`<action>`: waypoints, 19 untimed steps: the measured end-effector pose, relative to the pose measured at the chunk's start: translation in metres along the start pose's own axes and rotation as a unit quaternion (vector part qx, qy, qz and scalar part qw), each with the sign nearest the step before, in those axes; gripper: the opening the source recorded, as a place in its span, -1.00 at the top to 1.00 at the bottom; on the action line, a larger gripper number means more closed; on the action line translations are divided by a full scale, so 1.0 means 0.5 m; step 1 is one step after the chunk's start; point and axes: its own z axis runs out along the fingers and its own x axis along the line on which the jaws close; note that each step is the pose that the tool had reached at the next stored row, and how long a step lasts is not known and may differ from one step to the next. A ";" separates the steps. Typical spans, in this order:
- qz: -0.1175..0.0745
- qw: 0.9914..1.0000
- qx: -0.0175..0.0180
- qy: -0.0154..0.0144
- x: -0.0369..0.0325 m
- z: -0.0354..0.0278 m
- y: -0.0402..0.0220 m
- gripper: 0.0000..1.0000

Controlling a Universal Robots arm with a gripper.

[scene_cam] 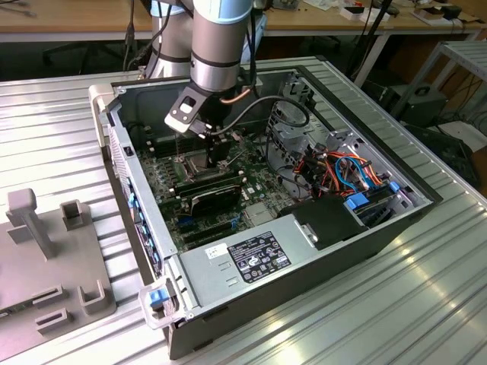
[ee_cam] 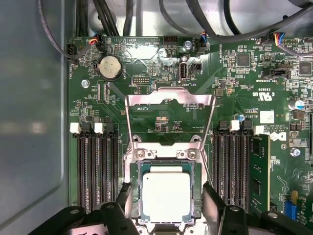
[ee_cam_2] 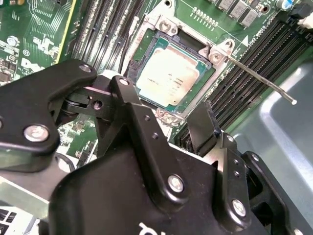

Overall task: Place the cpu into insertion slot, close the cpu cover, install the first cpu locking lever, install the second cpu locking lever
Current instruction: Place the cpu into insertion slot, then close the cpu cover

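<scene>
The cpu [ee_cam: 166, 197], a silvery square chip, lies flat in the insertion slot [ee_cam: 166, 153] on the green board. It also shows in the second wrist view, cpu [ee_cam_2: 171, 73] seated inside the slot's grey rim [ee_cam_2: 161, 24]. The cpu cover [ee_cam: 171, 97], a silver frame with a window, stands flipped open behind the slot. My gripper [ee_cam: 167, 193] hangs just above the chip, open, one black finger [ee_cam: 124, 193] on each side, holding nothing. A thin metal lever rod [ee_cam_2: 264, 81] juts out free beside the slot. In the exterior view the gripper [scene_cam: 209, 148] reaches down into the computer case.
Black memory slots [ee_cam: 95, 166] flank the socket, one with a green memory stick [ee_cam: 259, 171]. A coin battery [ee_cam: 110, 67] and cables sit beyond the cover. The case holds a power supply [scene_cam: 251, 258] and a drive cage [scene_cam: 342, 167]. A grey fixture [scene_cam: 46, 251] stands at the exterior view's left.
</scene>
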 end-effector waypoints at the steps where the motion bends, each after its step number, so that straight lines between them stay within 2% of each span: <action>1: 0.000 1.000 0.000 0.000 0.000 -0.001 0.000 -0.33; 2: 0.000 1.000 0.000 0.000 0.000 -0.001 0.000 -0.07; 4: 0.000 1.000 0.000 0.000 0.000 -0.001 0.000 -0.07; 7: 0.000 1.000 0.000 0.000 0.000 -0.003 0.000 0.29; 11: -0.001 1.000 0.000 0.000 0.000 -0.012 0.000 0.77; 19: -0.002 1.000 0.000 0.000 0.000 -0.012 -0.005 0.79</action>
